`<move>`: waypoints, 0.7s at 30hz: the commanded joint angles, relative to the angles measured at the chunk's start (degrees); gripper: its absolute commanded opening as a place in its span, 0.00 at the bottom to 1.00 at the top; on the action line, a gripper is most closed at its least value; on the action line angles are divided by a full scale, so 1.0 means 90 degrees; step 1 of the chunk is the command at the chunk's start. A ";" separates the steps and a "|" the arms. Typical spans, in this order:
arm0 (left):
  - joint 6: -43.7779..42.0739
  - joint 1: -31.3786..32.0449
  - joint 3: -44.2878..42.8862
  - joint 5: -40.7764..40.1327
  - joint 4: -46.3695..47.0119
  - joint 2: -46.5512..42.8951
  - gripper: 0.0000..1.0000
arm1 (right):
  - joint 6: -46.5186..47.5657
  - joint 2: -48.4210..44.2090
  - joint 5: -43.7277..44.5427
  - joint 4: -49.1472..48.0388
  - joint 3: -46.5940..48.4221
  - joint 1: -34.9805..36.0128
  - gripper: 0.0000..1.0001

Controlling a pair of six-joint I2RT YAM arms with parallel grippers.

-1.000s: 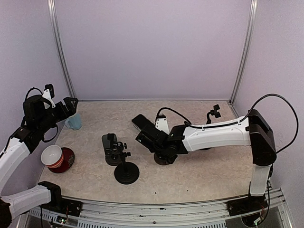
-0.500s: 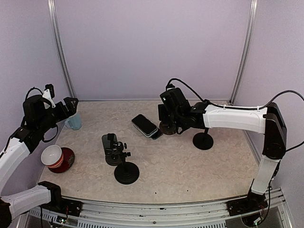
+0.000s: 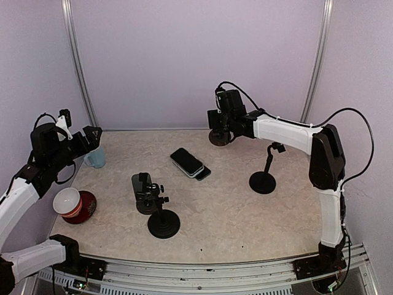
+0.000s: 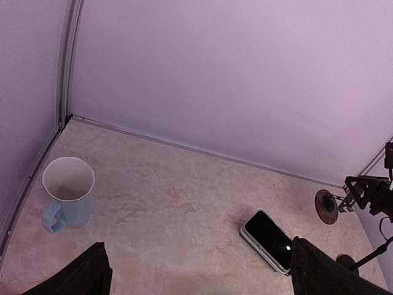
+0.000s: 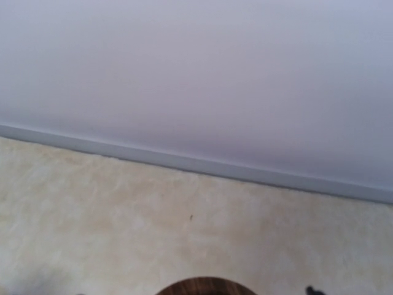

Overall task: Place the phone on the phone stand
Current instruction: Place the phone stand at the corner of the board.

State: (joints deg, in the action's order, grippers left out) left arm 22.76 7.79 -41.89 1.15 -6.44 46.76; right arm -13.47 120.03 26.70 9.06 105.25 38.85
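Phone (image 3: 187,163) lies flat on the counter (image 3: 233,215), apart from the clamp stand (image 3: 161,218) and the slim stand (image 3: 264,178).
Left claw (image 4: 199,276), spread wide, hovers near an empty blue mug (image 4: 66,190); a red cup with a white inside (image 3: 67,201) sits nearby. Right claw (image 3: 222,130) pinches a dark disc (image 3: 217,137).

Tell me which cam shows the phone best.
Top external: the phone lies whole and unobstructed, with the phone stand in the same frame. Left wrist shows it larger, screen up, but low in frame and without that stand. Right wrist misses it entirely.
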 commanded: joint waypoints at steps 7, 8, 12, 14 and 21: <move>0.0057 -0.0046 0.0094 0.0173 0.0237 0.0097 0.99 | 0.0646 0.1227 -0.1199 -0.0254 0.1537 -0.0756 0.59; 0.0053 -0.0053 0.0094 0.0172 0.0237 0.0104 0.99 | 0.0652 0.1270 -0.1267 -0.0301 0.1554 -0.0795 0.59; 0.0062 -0.0040 0.0094 0.0188 0.0239 0.0126 0.99 | 0.0619 0.1443 -0.1442 -0.0408 0.1569 -0.0910 0.58; 0.0051 -0.0030 0.0094 0.0190 0.0242 0.0136 0.99 | 0.0627 0.1549 -0.1448 -0.0444 0.1602 -0.0936 0.59; 0.0037 0.0035 0.0095 0.0125 0.0227 0.0162 0.99 | 0.0599 0.1846 -0.1421 -0.0471 0.1761 -0.1060 0.59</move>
State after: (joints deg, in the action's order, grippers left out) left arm 23.00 7.79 -41.69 2.17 -5.56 47.94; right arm -8.43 134.93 14.52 8.23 117.95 30.09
